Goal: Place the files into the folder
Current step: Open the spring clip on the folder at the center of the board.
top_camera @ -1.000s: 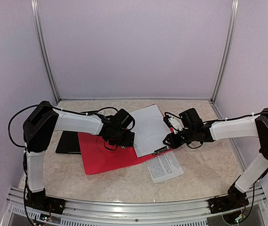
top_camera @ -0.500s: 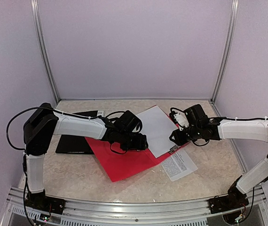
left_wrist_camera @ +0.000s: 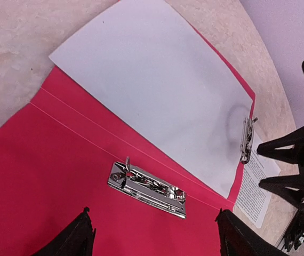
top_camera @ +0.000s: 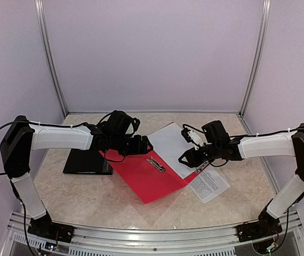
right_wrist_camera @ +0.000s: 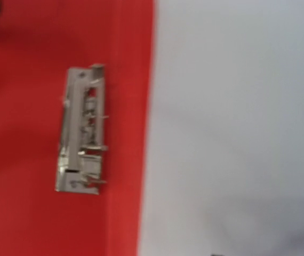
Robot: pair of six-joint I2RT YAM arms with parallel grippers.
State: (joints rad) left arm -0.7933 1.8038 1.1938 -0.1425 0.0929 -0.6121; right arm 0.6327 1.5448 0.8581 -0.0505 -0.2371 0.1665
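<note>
The red folder (top_camera: 149,178) lies open on the table, its metal clip (top_camera: 156,164) bare on the inner face; the folder also shows in the left wrist view (left_wrist_camera: 45,176). A blank white sheet (top_camera: 172,145) lies on the folder's right half. A printed sheet (top_camera: 209,184) lies on the table by the folder's right edge. My left gripper (top_camera: 144,145) is open and empty, hovering over the folder's left half near the clip (left_wrist_camera: 146,184). My right gripper (top_camera: 184,158) is open and empty at the blank sheet's right edge, and the left wrist view shows its prongs apart (left_wrist_camera: 260,166).
A flat black pad or folder (top_camera: 85,161) lies on the table left of the red folder, under my left arm. A second small metal clip (left_wrist_camera: 246,140) sits at the blank sheet's right edge. Walls enclose the marble table (top_camera: 88,197) on three sides.
The red folder has slid right and turned, with the sheets. My left gripper has risen, baring the clip. My right gripper moved right, then back left.
</note>
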